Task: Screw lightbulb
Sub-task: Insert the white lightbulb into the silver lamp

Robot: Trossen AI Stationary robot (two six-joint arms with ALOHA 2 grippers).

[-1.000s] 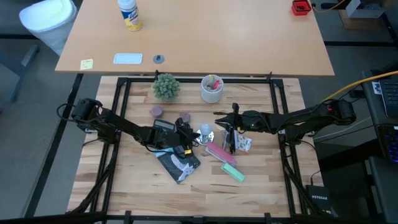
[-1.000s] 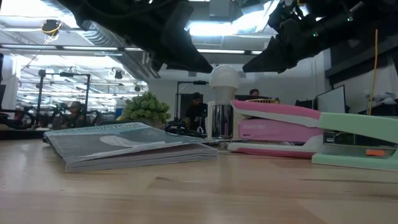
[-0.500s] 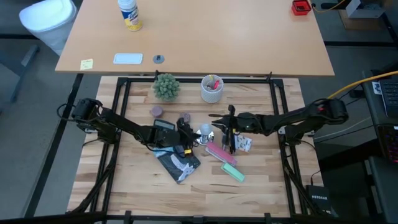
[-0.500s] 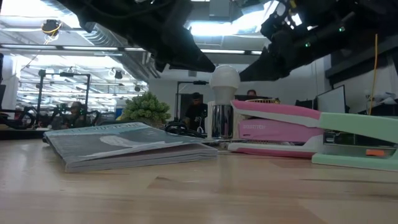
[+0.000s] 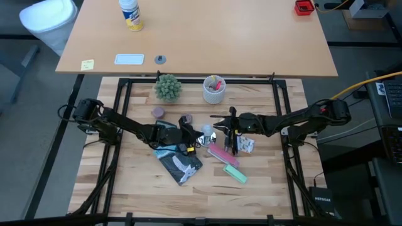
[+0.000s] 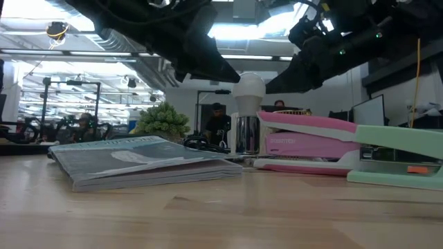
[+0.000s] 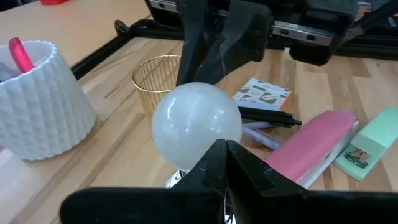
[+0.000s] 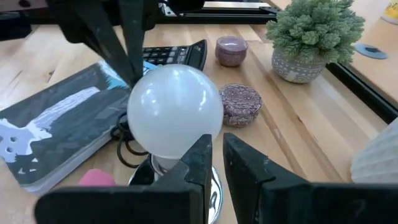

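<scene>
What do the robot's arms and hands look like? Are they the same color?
Yes, both arms are the same dark, almost black color, long and thin with chunky joints. The left hand and the right hand each end in two flat, pointy black fingers, like a beak. Thin dark cables run along the arms, and the left arm has a small yellow tag near its wrist.

Lightbulb (image 5: 206, 130) was small, round, glossy white; it stood upright, globe up, on a shiny silvery base (image 6: 246, 135) near table centre. In the low view the globe (image 6: 249, 86) sat atop the metallic cylinder, base resting on the wood. It showed as a frosted white sphere in both wrist views (image 7: 196, 124) (image 8: 175, 111). Thin black cord (image 8: 126, 146) looped beside the base.
</scene>
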